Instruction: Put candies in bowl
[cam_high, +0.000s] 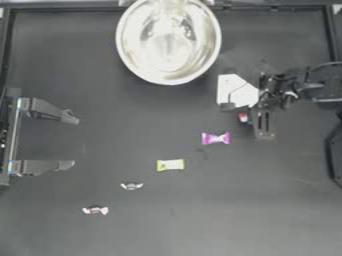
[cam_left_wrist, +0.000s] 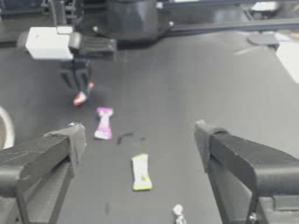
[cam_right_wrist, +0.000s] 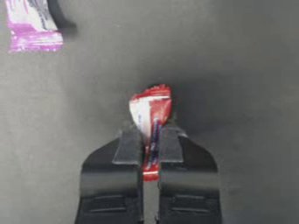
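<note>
My right gripper (cam_right_wrist: 149, 138) is shut on the red candy (cam_right_wrist: 151, 109), at the right of the table below the bowl (cam_high: 167, 40); in the top view the red candy (cam_high: 243, 117) shows beside the gripper (cam_high: 254, 120). The shiny bowl stands at the top centre. On the table lie a purple candy (cam_high: 216, 138), a yellow-green candy (cam_high: 170, 165) and two whitish candies (cam_high: 131, 186) (cam_high: 95, 211). My left gripper (cam_high: 72, 142) stays parked at the left edge, open, with the purple candy (cam_left_wrist: 104, 123) and yellow-green candy (cam_left_wrist: 140, 172) lying ahead of it.
The right arm's white wrist housing (cam_high: 236, 91) sits just below and right of the bowl's rim. The table's frame runs along the top edge (cam_high: 67, 6).
</note>
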